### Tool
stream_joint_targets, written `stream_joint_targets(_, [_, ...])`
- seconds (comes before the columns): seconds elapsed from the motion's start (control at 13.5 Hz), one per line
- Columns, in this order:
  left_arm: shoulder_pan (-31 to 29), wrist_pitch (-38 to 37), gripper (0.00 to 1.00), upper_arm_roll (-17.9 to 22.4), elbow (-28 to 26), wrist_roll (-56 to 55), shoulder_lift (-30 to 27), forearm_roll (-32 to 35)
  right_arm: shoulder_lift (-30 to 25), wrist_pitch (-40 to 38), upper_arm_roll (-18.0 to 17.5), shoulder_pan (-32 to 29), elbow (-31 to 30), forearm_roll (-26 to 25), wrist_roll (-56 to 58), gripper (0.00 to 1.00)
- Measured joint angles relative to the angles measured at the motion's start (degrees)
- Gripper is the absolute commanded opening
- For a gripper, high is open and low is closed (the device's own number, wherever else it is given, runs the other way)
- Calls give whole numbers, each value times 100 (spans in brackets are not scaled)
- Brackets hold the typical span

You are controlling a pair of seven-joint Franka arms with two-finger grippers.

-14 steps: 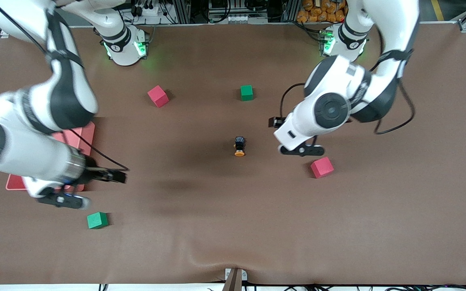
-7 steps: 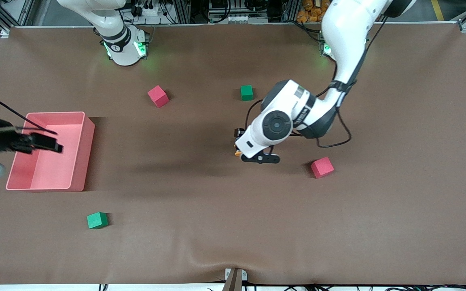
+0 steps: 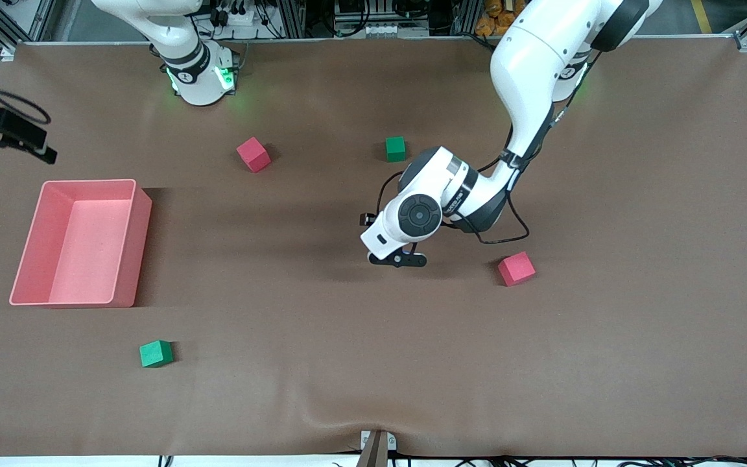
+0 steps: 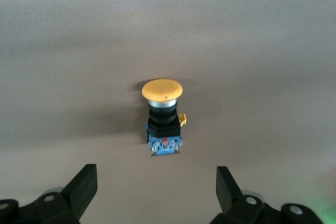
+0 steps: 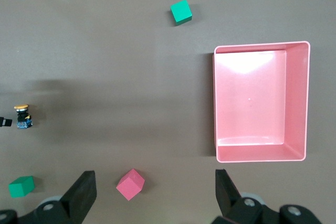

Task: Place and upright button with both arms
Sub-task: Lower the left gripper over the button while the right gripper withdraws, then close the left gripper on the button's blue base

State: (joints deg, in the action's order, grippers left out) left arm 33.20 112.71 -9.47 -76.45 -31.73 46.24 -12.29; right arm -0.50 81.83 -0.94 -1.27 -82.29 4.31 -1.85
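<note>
The button [image 4: 163, 114] lies on its side on the brown table, its orange cap [image 4: 161, 89] at one end of the black body. My left gripper [image 4: 156, 192] hangs a little way above the table beside the body's end, open and empty. In the front view the left arm's hand [image 3: 412, 217] covers the button. My right gripper [image 5: 155, 195] is open and empty, high over the right arm's end of the table. From up there the button [image 5: 22, 116] shows small and far off. Only the right wrist's black parts [image 3: 4, 133] show at the front view's edge.
A pink bin [image 3: 143, 227] stands at the right arm's end. One red cube [image 3: 253, 154] and one green cube [image 3: 395, 148] sit farther from the front camera than the button. Another red cube [image 3: 516, 268] lies toward the left arm's end. A second green cube [image 3: 155, 353] lies nearer the camera.
The left arm has swung in from beside the red cube until its hand is over the button. The right arm has lifted away from over the pink bin to the table's edge.
</note>
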Motion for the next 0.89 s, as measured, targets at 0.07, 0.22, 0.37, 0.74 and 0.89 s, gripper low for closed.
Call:
stream_joint_targets(0.07, [3, 59, 100, 0, 8, 0, 55, -3, -122, 72, -7, 0, -174, 0, 0, 100])
stream_joint_targets(0.22, [33, 109, 100, 0, 20, 0, 139, -3, -199, 105, -23, 0, -304, -1, 1, 100])
stream_joint_targets(0.37, [58, 186, 100, 1, 29, 0, 203, -3, -198, 214, -26, 0, -260, -14, 3, 100])
stream_joint_targets(0.74, [113, 275, 98, 12, 34, 11, 392, -3, -188, 112, -157, 106, -147, -605, 131, 100])
stream_joint_targets(0.89, [127, 286, 94, 13, 35, 49, 453, -3, -187, 47, -171, 112, -147, -650, 162, 100])
